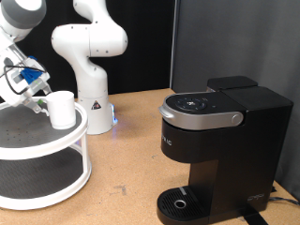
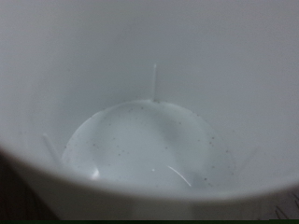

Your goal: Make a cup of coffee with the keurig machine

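Fingers hidden behind white mug (image 1: 62, 108), spread or closed impossible to tell, gripper (image 1: 39, 99) at mug's side, mug upright on white round two-tier shelf (image 1: 47, 150), black Keurig machine (image 1: 220, 150) well apart from shelf, lid closed.

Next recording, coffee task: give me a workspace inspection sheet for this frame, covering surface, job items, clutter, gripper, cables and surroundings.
Surface: brown wooden table; a white two-tier round shelf stands on it at the exterior view's left.
Job's things: white cup upright on the shelf's upper tier; the wrist view looks into its inside. Black keurig machine at the exterior view's right, lid down, round drip tray bare.
Clutter: nothing seen.
Gripper: gripper at the cup's side, at the exterior view's upper left; fingers not clearly visible.
Cables: dark cable behind the machine.
Surroundings: second white robot arm at the back, black curtain behind.
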Available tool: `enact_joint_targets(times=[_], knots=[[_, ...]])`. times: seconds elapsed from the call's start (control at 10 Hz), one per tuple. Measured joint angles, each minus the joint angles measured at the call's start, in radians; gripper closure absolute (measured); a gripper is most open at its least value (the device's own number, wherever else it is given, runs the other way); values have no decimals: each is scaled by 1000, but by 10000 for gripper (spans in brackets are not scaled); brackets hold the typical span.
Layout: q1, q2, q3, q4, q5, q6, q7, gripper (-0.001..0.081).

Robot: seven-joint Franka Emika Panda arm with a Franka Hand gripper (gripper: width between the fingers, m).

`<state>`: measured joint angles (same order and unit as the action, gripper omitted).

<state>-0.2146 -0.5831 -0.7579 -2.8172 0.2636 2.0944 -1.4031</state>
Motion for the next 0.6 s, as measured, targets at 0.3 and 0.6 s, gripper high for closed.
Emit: enact_joint_targets(times=[0.3,0.6], knots=[[-4,0,0,-8,-5,3,0,111],[-5,0,0,-9,-5,3,0,313]])
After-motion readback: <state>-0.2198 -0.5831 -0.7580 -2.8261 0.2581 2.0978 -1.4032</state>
